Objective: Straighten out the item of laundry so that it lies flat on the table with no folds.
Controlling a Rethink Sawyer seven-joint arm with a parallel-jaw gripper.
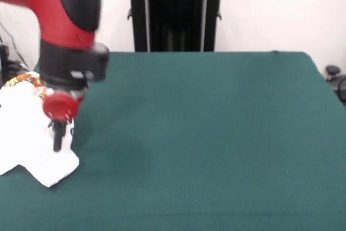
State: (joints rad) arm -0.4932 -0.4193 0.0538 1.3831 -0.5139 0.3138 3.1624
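The white garment (24, 133) lies at the left edge of the dark green table (216, 133), partly cut off by the picture's left side. A strip of its red, orange and yellow print (30, 81) shows at its far end. Its near right corner (57, 174) looks folded or bunched. My red and black arm comes down from the upper left, and my gripper (57, 143) points down onto the garment's right part. Only a dark, narrow tip shows against the cloth.
The robot's black pedestal (175, 12) stands at the table's far side. Dark objects (335, 77) sit beyond the table's right edge. The table's green top stretches from the garment to the right edge.
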